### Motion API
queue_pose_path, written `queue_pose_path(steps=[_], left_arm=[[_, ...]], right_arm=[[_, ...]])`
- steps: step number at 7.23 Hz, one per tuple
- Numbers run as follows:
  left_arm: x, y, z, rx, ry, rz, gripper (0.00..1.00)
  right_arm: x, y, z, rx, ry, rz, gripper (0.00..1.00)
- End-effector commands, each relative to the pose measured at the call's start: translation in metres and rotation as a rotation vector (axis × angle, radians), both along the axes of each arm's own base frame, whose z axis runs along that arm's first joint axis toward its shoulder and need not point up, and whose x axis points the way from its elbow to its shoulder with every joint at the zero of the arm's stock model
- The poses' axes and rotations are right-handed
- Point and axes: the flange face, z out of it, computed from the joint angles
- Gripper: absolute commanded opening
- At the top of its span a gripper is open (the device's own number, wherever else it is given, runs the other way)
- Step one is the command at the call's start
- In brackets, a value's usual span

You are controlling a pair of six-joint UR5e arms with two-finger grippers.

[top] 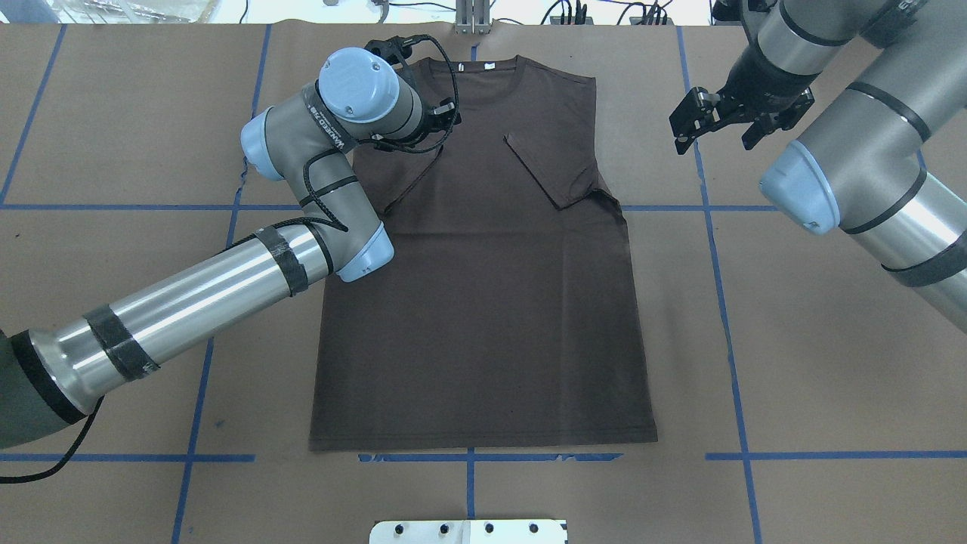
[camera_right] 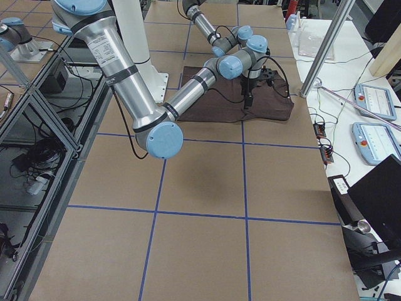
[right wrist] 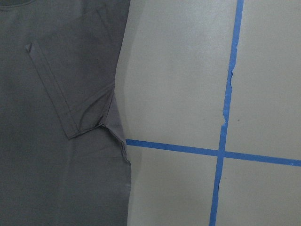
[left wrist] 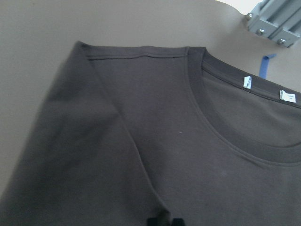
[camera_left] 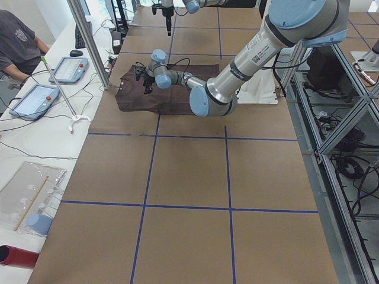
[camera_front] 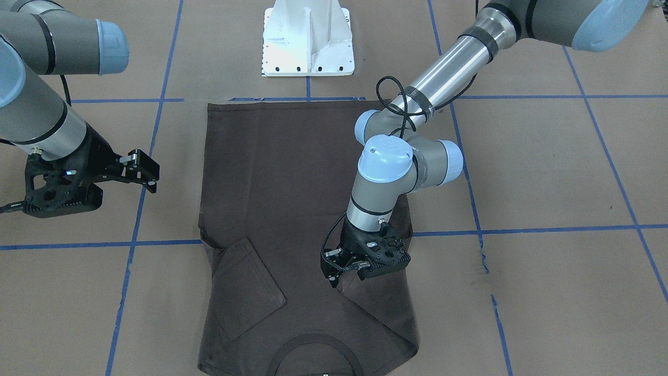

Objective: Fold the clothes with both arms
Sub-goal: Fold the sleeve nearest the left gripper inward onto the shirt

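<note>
Overhead exterior, T-shirt [top: 483,302] lying lengthwise, collar [top: 476,63] at top, sleeves [top: 555,170] seemingly folded in

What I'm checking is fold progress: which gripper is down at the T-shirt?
The left gripper, low over the T-shirt near its collar. The right gripper hangs off to the side, above bare brown table paper, not over the fabric.

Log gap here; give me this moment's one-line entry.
T-shirt flat, both sleeves folded in | left gripper low over one, near collar, grip unclear | right gripper open, beside T-shirt over table
</note>
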Motion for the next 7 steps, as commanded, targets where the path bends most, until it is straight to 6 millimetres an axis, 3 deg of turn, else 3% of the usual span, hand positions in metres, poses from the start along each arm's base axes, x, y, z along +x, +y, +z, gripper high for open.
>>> queue_pose_path(steps=[1, 2, 3, 4, 5, 6, 7], left_arm=[[-0.023, 0.021, 0.002, -0.005, 0.039, 0.159, 1.00], [-0.064, 0.050, 0.029, 0.034, 0.018, 0.214, 1.00], [-0.120, 0.087, 0.055, 0.097, -0.008, 0.235, 1.00], [-0.167, 0.121, 0.052, 0.145, -0.042, 0.257, 1.00], [-0.208, 0.148, 0.035, 0.156, -0.089, 0.274, 1.00], [-0.236, 0.175, 0.015, 0.176, -0.138, 0.307, 1.00], [-0.254, 0.192, -0.003, 0.164, -0.150, 0.307, 1.00]], right_arm=[[-0.014, 0.023, -0.005, -0.069, -0.018, 0.051, 1.00], [-0.033, 0.056, -0.005, -0.099, -0.023, 0.082, 1.00], [-0.048, 0.098, 0.001, -0.109, -0.026, 0.109, 1.00], [-0.073, 0.140, 0.012, -0.136, -0.021, 0.169, 1.00], [-0.095, 0.182, 0.037, -0.141, -0.064, 0.201, 1.00], [-0.114, 0.224, 0.066, -0.138, -0.099, 0.216, 1.00], [-0.140, 0.263, 0.074, -0.148, -0.089, 0.233, 1.00]])
